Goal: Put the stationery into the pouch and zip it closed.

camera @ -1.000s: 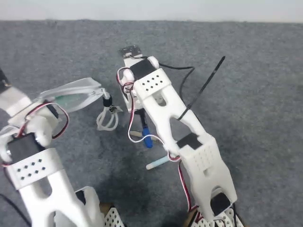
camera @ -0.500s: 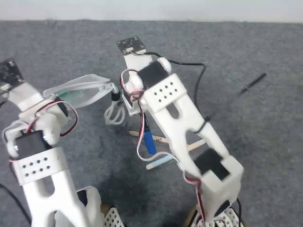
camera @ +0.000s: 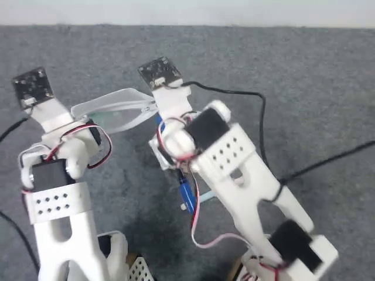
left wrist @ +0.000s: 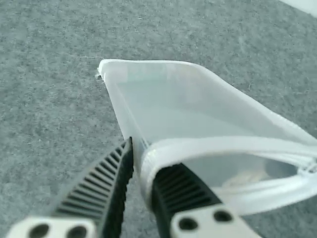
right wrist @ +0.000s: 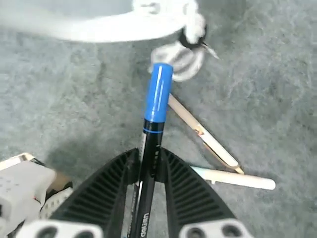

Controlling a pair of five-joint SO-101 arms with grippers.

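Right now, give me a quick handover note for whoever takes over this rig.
Left gripper: shut on the rim of the pouch, mouth open.
Right gripper: shut on the blue-capped pen, cap aimed near the pouch's zipper end.
On the carpet: wooden stick, white pen.
Done: blue-capped pen picked up.
To do: insert all three, zip the pouch.

High view: you look down from high on the near side, facing across the grey carpeted table (camera: 304,88) to its far edge, well back
Left wrist view: you sit just behind the left gripper (left wrist: 138,153), looking forward along it, very near the translucent white zip pouch (left wrist: 198,109)
Right wrist view: you look steeply down past the right gripper (right wrist: 147,154) along the blue-capped black pen (right wrist: 157,94), close to the table
Shared: all three take in the pouch; high and right wrist views share the pen
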